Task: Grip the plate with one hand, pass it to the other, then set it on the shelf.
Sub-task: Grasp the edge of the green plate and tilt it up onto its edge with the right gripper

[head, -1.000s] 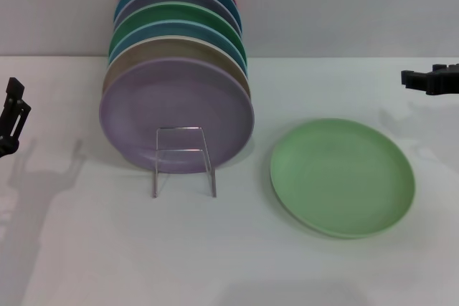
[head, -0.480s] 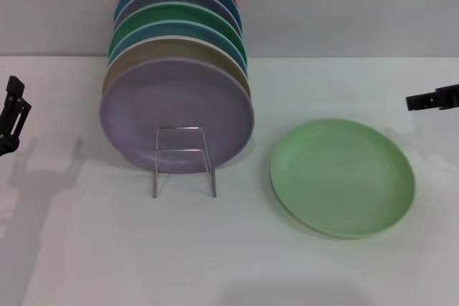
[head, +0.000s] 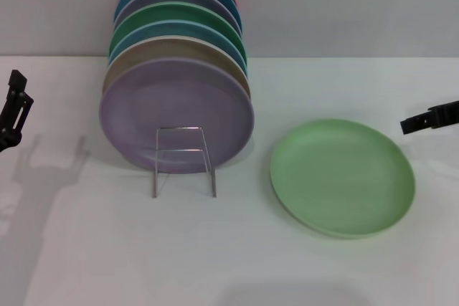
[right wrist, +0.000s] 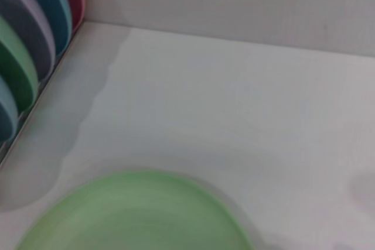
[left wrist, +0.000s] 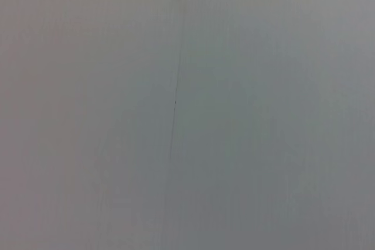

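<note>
The light mint-green plate [head: 343, 177] lies flat on the white table, to the right of the rack, with nothing touching it. Its far rim also fills the lower part of the right wrist view [right wrist: 140, 215]. My right gripper [head: 430, 120] reaches in from the right edge, hovering just beyond the plate's far right rim. At the far left edge my left gripper [head: 14, 109] hangs well away from everything. The chrome wire shelf [head: 183, 159] stands left of centre with several plates upright in it.
The plates in the rack run back toward the wall, the lilac one [head: 176, 112] at the front and a darker green one [head: 179, 16] further back. They also show in the right wrist view [right wrist: 29, 45]. The left wrist view shows only a plain grey surface [left wrist: 187, 109].
My right gripper has come down and nearer, now just beside the plate's far right rim. The left gripper has shifted only slightly. The plate has not moved.
</note>
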`<state>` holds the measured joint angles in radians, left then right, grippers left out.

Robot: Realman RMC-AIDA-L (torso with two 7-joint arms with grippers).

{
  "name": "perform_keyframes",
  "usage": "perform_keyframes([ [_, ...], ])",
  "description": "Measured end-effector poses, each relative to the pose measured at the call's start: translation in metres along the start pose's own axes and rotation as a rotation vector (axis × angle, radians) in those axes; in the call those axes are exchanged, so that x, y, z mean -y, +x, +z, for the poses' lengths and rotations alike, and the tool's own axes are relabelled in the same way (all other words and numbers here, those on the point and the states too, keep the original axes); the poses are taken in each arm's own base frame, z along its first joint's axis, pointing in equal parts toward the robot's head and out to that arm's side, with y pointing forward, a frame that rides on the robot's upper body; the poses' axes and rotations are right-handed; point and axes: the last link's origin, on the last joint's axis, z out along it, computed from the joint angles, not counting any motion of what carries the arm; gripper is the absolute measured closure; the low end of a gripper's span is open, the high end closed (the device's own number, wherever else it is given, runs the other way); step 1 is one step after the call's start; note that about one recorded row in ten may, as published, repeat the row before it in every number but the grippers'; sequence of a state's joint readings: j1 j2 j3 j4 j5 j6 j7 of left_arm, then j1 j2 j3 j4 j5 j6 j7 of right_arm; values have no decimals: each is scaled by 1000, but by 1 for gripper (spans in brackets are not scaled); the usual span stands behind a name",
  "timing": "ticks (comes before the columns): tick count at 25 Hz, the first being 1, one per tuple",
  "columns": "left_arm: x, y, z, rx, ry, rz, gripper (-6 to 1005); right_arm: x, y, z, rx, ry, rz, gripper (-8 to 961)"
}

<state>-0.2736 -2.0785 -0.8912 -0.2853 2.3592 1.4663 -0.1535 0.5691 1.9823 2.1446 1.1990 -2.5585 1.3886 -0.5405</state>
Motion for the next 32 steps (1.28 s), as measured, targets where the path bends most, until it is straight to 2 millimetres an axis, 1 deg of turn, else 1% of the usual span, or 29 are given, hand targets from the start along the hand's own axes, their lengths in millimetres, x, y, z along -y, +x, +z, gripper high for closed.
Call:
perform_keyframes([
  [6, -1, 1, 3, -9, -3, -4, 195, -5, 1, 2, -31, -23, 15, 354],
  [12, -3, 3, 9, -23, -9, -7, 195, -2, -2, 3, -48, 6, 45, 355],
  [15, -3, 4, 11, -28, -11, -6, 195, -3, -2, 7, -58, 0, 65, 356],
  [21, -2, 5, 12, -31, -12, -4, 196, -6, 1, 14, -78, -9, 104, 360],
  [26, -2, 5, 12, -29, -12, 0, 196, -3, 6, 16, -89, -5, 137, 364],
  [32, -1, 5, 12, -32, -12, 0, 196, -1, 13, 22, -106, -9, 161, 362],
])
